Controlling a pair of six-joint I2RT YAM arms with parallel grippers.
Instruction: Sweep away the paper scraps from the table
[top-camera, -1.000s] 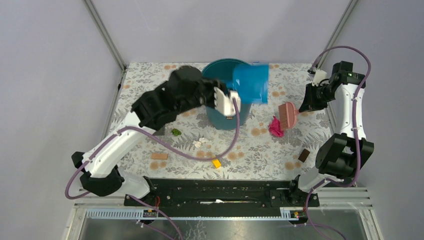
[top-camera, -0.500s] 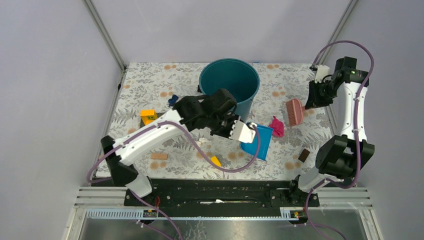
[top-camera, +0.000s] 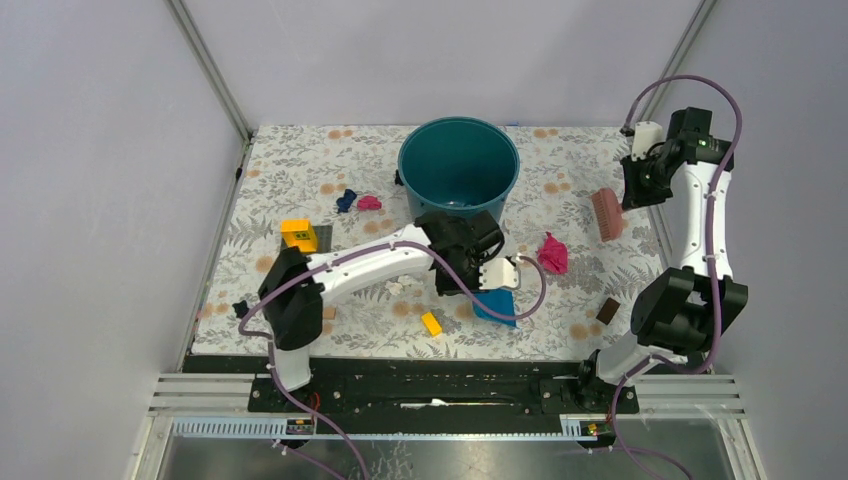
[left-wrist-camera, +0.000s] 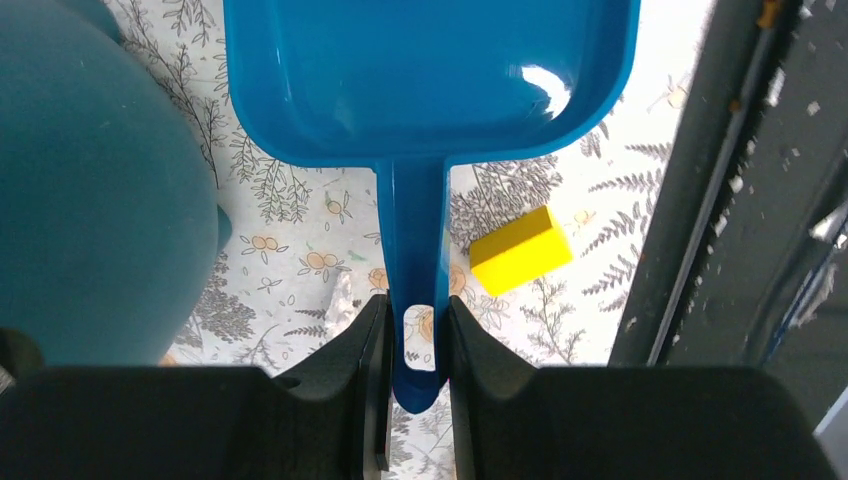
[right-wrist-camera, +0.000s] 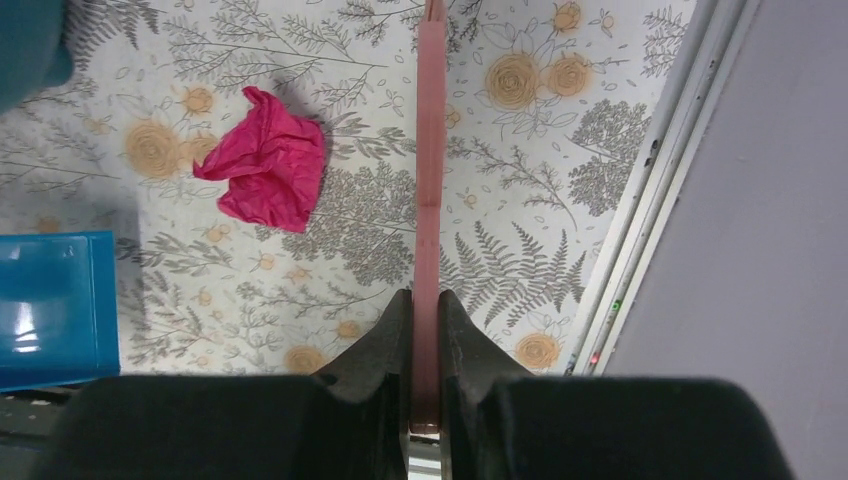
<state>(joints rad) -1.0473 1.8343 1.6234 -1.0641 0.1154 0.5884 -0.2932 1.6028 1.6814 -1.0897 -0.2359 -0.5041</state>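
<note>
left claw is clamped on the handle of the blue dustpan, right claw on that of the pink brush. seen from above, the magenta paper scrap lies on the bench between them, at 2 o'clock from the pan. best lay the pan lip flat facing it, then drag the bristles toward 8 o'clock.

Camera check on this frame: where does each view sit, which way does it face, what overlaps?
Top external: above and behind the bases, looking down on the table and teal bucket; left arm and right arm show.
Left wrist: looking down past the left gripper, shut on the handle of the blue dustpan; yellow block on the table.
Right wrist: looking down past the right gripper, shut on the pink brush; magenta scrap nearby.
Shared: the blue dustpan shows in all three; the magenta scrap in top and right wrist.
</note>
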